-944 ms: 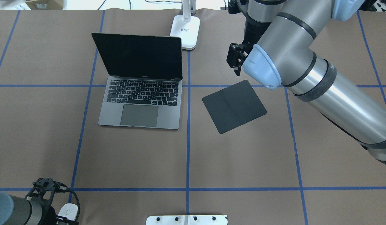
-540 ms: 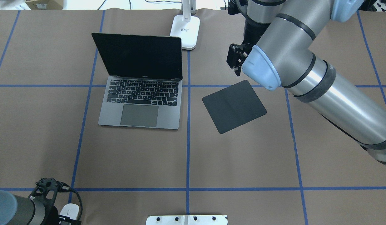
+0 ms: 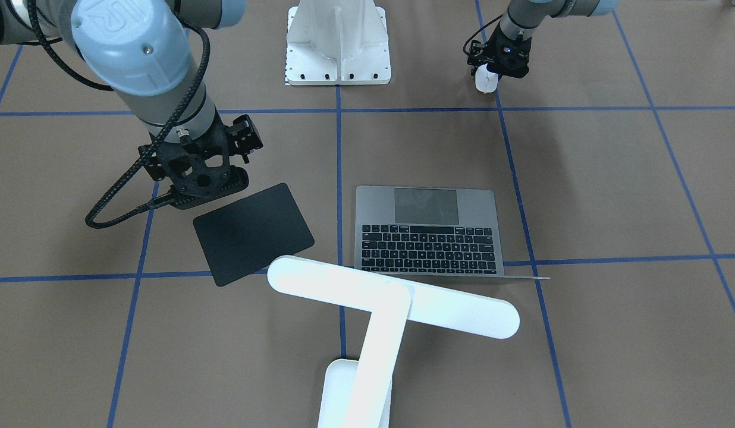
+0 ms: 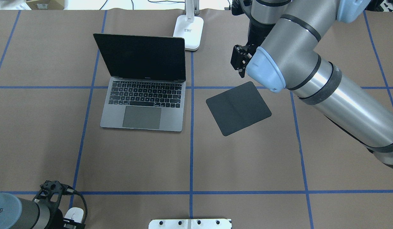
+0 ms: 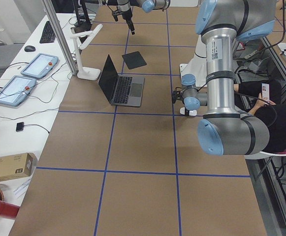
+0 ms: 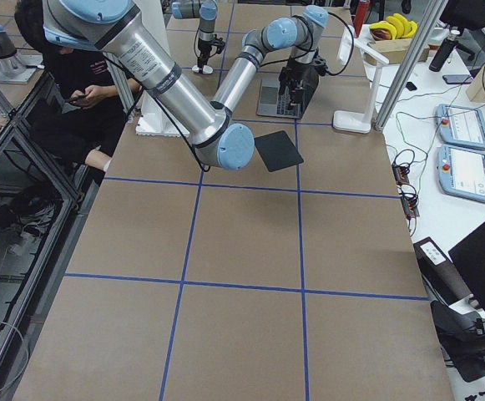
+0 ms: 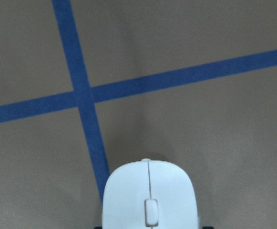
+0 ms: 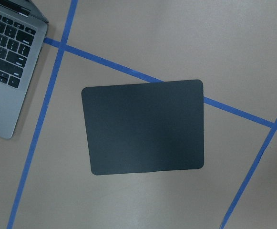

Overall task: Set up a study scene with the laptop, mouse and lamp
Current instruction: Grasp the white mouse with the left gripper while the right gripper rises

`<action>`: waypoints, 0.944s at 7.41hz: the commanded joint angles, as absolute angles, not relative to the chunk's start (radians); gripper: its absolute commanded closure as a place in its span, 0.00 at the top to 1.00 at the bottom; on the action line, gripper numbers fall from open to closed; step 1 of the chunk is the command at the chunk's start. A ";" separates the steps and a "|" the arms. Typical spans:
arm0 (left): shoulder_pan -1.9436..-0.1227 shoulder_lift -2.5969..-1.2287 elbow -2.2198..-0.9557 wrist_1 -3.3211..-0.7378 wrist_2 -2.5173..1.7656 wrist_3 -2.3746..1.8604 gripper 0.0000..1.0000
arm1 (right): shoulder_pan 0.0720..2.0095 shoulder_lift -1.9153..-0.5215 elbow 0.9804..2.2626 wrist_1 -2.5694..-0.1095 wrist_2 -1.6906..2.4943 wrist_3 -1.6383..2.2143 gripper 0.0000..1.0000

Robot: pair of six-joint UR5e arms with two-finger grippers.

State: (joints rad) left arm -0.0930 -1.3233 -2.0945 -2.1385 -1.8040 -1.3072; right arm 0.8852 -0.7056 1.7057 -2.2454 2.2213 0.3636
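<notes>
The open grey laptop sits left of centre and also shows in the front view. The white lamp stands behind it, its base at the far edge. My left gripper is at the near left corner, closing on the white mouse, which fills the bottom of the left wrist view over a blue tape line. The front view shows the mouse under that gripper. My right gripper hangs open and empty above the far corner of the black mat.
The black mat lies skewed, right of the laptop. A white ribbed pedestal stands at the robot's edge of the table. Blue tape lines grid the brown table top. My right arm spans the table's right half.
My left gripper has shifted slightly to the right with the mouse in it. My right arm has barely moved. Laptop, lamp and mat are unchanged.
</notes>
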 commanded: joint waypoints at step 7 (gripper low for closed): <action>-0.146 -1.321 -2.144 -2.138 -1.804 -1.305 0.63 | 0.871 -0.726 1.727 -2.240 2.206 0.364 1.00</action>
State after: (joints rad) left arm -0.1207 -1.3213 -2.1270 -2.1394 -1.8035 -1.3066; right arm 0.8723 -0.7243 1.7250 -2.2399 2.2068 0.3635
